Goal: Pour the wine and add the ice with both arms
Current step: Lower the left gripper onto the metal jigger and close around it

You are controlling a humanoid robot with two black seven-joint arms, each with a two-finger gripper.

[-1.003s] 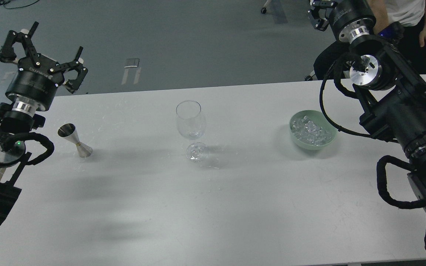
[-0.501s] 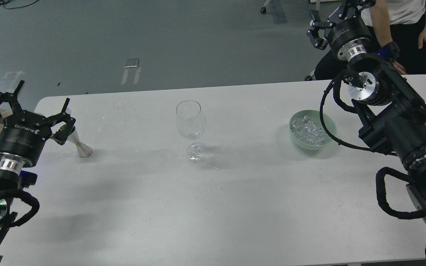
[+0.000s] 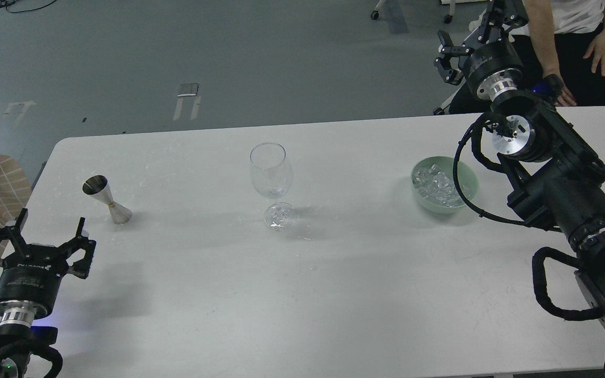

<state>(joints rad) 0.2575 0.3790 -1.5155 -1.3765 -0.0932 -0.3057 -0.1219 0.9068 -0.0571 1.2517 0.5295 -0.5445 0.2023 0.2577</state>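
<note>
Two grippers hanging empty, left gripper (image 3: 34, 247) jaws spread near jigger (image 3: 107, 199); right gripper (image 3: 473, 39) jaws spread beyond desk (image 3: 302, 294), ice (image 3: 439, 186) sitting in bowl (image 3: 470, 181), wine glass (image 3: 272, 178) standing mid-desk

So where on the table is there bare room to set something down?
The wide near strip of the white table is bare, as are the gaps between steel jigger, clear wine glass and green ice bowl. Nothing is crowded.
</note>
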